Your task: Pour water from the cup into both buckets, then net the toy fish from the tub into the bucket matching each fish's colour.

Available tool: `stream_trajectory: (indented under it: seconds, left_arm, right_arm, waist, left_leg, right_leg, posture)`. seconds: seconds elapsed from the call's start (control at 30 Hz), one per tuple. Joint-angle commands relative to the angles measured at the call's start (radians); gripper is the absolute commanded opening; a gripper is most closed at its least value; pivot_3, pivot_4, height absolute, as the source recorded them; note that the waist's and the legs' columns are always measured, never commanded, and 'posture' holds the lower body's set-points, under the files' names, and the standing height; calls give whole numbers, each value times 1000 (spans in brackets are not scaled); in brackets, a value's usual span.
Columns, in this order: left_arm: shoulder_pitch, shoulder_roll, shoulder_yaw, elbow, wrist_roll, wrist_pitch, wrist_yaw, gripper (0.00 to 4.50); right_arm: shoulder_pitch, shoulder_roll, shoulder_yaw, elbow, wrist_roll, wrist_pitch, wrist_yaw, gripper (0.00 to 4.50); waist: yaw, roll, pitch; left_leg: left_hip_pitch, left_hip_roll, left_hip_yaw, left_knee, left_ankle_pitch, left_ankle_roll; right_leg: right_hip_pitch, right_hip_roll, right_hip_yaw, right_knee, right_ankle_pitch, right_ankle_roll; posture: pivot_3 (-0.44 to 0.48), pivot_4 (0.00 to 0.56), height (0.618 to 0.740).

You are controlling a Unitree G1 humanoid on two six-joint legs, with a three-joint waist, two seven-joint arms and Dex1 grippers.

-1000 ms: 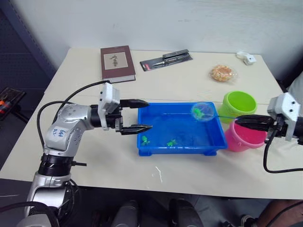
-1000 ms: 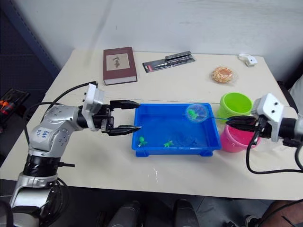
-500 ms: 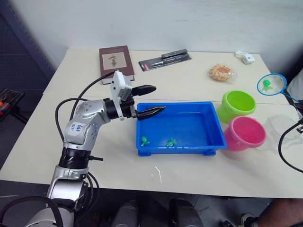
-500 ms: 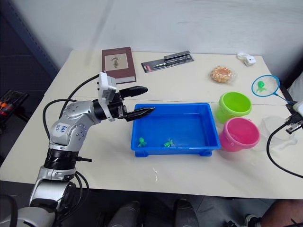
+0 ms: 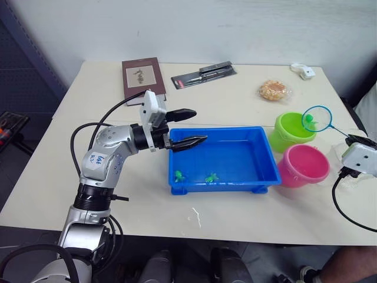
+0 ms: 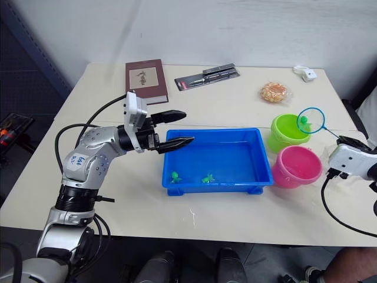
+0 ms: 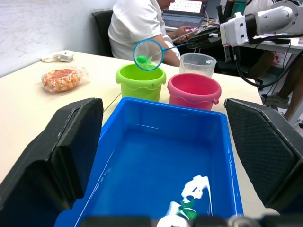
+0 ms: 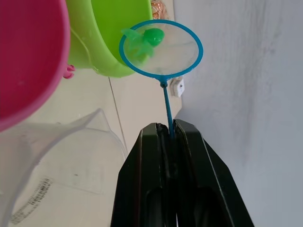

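Above green bucket [image 5: 293, 131] near table's right edge: net [image 8: 161, 48] with green fish [image 8: 152, 36], clamped by right gripper [image 8: 166, 137]; left gripper [image 5: 189, 127] spread wide.

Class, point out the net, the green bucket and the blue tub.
net [image 8: 161, 48], right wrist view, on its mesh.
green bucket [image 5: 281, 140], left eye view, outer wall.
blue tub [image 5: 235, 158], left eye view, floor.

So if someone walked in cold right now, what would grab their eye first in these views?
Probably the net, held up over the lime green bucket with a green fish in its mesh, its handle clamped in the right tool. Next, the bright blue tub mid-table, two green fish near its front wall, with the left tool open at its left end.
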Motion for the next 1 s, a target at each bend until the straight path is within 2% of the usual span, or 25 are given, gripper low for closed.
stream_trajectory:
  seconds: [0.03, 0.1, 0.3, 0.4, 0.8, 0.9, 1.0]
  left_arm:
    - [-5, 0, -4, -29, -6, -7, -8, 4388]
    - [-5, -2, -6, -27, -7, -8, -12, 4388]
    - [-5, -4, -12, -22, -6, -17, -26, 4388]
    - [-4, -7, -14, -21, -7, -18, -30, 4388]
    - [-10, -28, -19, -11, -4, -23, -29, 4388]
    - [-9, -33, -19, -10, -4, -25, -25, 4388]
    - [-7, -34, -18, -13, -4, -25, -23, 4388]
  right_arm:
    - [0, -64, 33, -14, -131, -30, -134, 0]
    - [0, -83, 63, -21, -198, -31, -198, 0]
    - [-17, -116, 142, -26, -257, -79, -251, 0]
    - [-35, -124, 146, -43, -321, -42, -338, 0]
    - [-90, -159, 178, -7, -340, -23, -365, 0]
    - [-73, -154, 194, -40, -318, -75, -347, 0]
    - [-75, -168, 181, 17, -320, -31, -362, 0]
  waist:
    - [-1, 0, 0]
    - [-2, 0, 0]
    - [-2, 0, 0]
    - [-1, 0, 0]
    - [-1, 0, 0]
    - [-2, 0, 0]
    - [-1, 0, 0]
  left_leg:
    - [0, 0, 0, 0, 0, 0]
    - [0, 0, 0, 0, 0, 0]
    - [0, 0, 0, 0, 0, 0]
    - [0, 0, 0, 0, 0, 0]
    - [0, 0, 0, 0, 0, 0]
    - [0, 0, 0, 0, 0, 0]
    - [0, 0, 0, 0, 0, 0]
  right_leg:
    - [0, 0, 0, 0, 0, 0]
    - [0, 0, 0, 0, 0, 0]
    - [0, 0, 0, 0, 0, 0]
    - [0, 0, 0, 0, 0, 0]
    - [0, 1, 0, 0, 0, 0]
    - [0, 1, 0, 0, 0, 0]
    - [0, 1, 0, 0, 0, 0]
  posture:
    - [0, 150, 738]
    - [0, 150, 738]
    - [0, 150, 738]
    - [0, 150, 738]
    - [0, 150, 738]
    - [0, 150, 738]
    - [0, 150, 738]
